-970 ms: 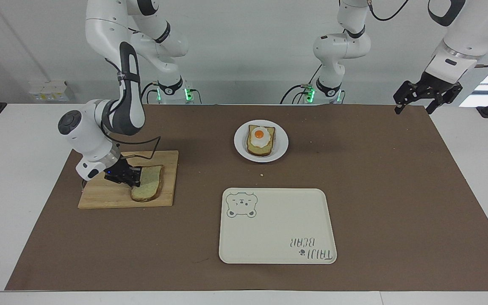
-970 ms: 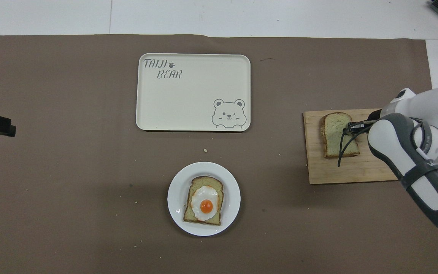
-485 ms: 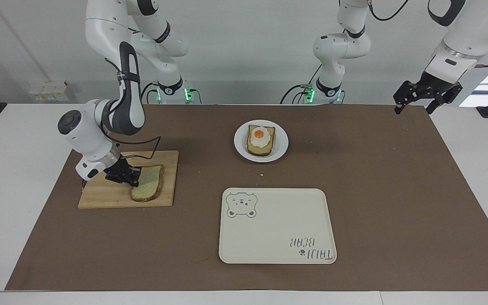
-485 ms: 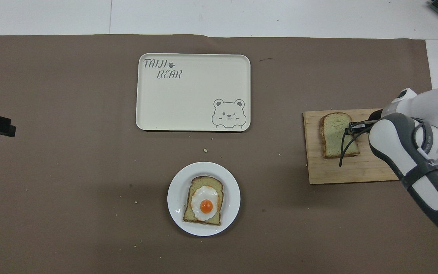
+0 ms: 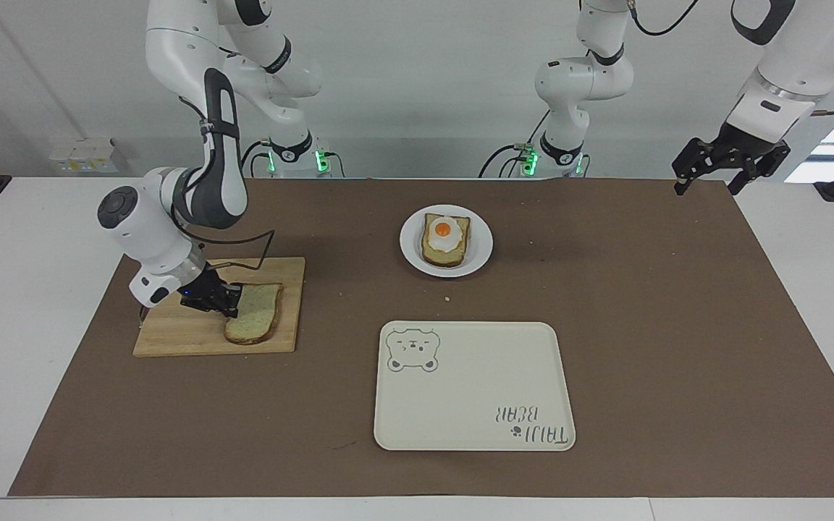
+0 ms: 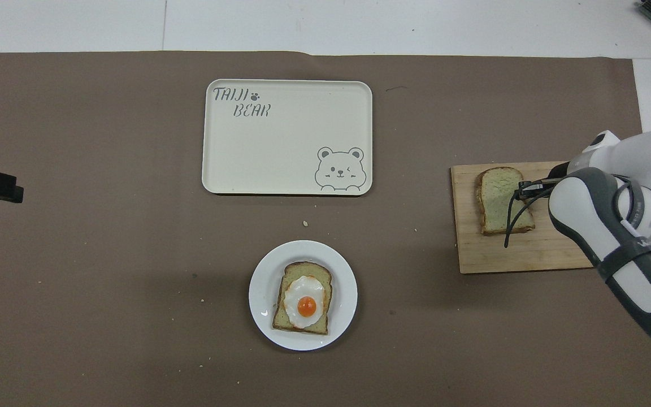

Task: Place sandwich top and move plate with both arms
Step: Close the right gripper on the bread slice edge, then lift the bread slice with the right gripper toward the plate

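Sandwich top | long axis runs toward robots | rounded end farther

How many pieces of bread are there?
2. The sandwich top lies on the wooden board toward the right arm's end, with the right gripper at its edge. The egg slice sits on the plate. None looks hidden.

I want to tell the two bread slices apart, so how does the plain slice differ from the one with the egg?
The sandwich top is bare; the egg slice carries a fried egg. The sandwich top sits on the wooden board, the egg slice on the plate. The right gripper grips the sandwich top's edge, tilting it; the egg slice lies flat, untouched. Both have brown crusts.
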